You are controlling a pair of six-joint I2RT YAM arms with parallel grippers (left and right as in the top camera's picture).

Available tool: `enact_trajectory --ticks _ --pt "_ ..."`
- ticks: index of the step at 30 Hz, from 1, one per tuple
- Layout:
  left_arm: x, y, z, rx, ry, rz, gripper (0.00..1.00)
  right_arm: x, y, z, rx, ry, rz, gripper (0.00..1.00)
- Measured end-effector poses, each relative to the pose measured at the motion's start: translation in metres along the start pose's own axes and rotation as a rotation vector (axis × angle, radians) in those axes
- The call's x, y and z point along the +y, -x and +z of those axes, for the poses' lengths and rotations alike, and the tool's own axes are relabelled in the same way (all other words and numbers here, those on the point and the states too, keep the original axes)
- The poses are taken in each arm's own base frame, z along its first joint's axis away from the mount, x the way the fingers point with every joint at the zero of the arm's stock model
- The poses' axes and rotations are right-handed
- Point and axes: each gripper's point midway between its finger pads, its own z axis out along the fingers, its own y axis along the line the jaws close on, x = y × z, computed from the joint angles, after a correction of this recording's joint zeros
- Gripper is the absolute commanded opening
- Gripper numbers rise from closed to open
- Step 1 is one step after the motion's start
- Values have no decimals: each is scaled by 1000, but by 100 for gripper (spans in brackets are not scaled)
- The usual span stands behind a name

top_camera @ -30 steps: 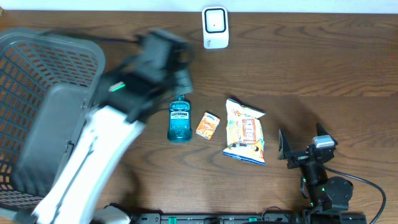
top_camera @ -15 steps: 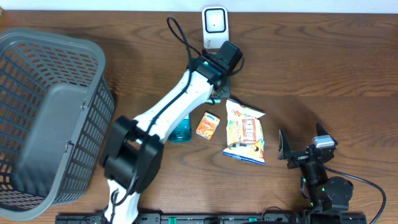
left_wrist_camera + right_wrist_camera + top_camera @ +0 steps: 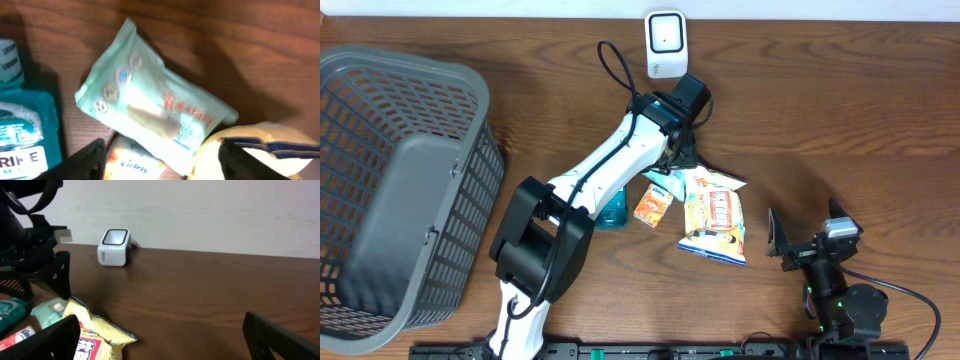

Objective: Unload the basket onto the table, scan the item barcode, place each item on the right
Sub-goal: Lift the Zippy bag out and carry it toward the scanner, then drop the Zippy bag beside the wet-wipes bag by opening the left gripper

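- The pale green packet (image 3: 150, 110) lies flat on the table, tilted, just under the left pincer (image 3: 161, 150). The pincer's fingers are spread to either side of its lower end, not pinching it.
- The packet sits behind the orange box (image 3: 653, 203) and left of the snack bag's top, in front of the white scanner (image 3: 666, 45).
- Red lettering on the packet begins with K; the rest is blurred.
- The blue bottle (image 3: 25, 135) reads LISTERINE.
- The right pincer (image 3: 160, 335) is spread wide and empty.

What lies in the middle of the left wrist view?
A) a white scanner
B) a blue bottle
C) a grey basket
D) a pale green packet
D: the pale green packet lies on the table in mid view, between the bottle and the yellow bag, with the left fingers apart below it.
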Motion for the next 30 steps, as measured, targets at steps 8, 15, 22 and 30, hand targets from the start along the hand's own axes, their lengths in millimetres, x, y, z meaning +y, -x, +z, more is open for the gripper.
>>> enact_trajectory --ticks 8,15,22,30 --pt "0 10 -59 -106 -35 28 99 0 0 0 0 0 0 99" --pt "2 64 -247 -667 -200 -15 98 0 0 0 0 0 0 99" --pt "42 58 -435 -1186 -311 -34 98 0 0 0 0 0 0 99" --pt "96 42 -469 -1306 37 100 98 0 0 0 0 0 0 99"
